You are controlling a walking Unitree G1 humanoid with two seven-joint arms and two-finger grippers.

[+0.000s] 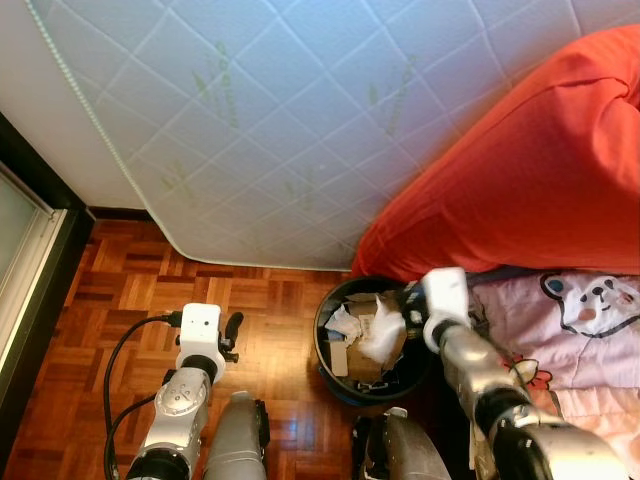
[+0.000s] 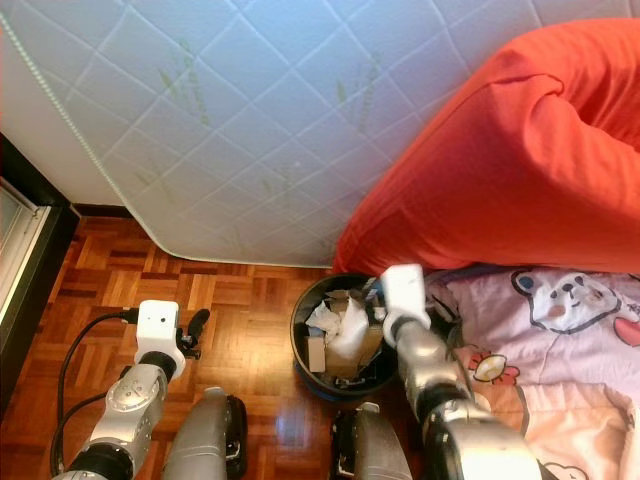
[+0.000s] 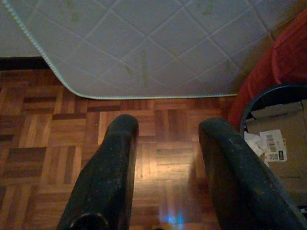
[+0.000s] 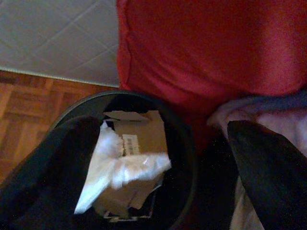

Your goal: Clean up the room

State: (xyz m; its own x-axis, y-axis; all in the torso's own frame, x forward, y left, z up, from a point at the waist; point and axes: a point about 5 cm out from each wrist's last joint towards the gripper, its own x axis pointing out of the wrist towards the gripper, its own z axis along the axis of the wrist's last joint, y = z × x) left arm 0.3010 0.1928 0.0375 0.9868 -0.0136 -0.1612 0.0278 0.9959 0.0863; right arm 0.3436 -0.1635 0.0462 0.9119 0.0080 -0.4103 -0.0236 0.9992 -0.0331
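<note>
A black waste bin (image 1: 326, 322) stands on the parquet, against a red cushion. It holds brown cardboard (image 4: 146, 136) and crumpled white paper (image 1: 386, 336). My right gripper (image 1: 412, 298) hovers over the bin's right rim. In the right wrist view its fingers (image 4: 268, 167) are spread wide, with nothing between them, and the bin's contents lie below. My left gripper (image 1: 232, 328) hangs low over bare floor to the left of the bin. It is open and empty, with both black fingers (image 3: 110, 172) apart above the wood.
A white quilted mattress (image 1: 280, 120) leans across the back. A big red cushion (image 1: 540, 170) fills the right. A pink printed blanket (image 1: 580, 330) lies under it. A dark door frame (image 1: 40, 200) runs along the left. Parquet floor (image 1: 130, 280) is open between the frame and the bin.
</note>
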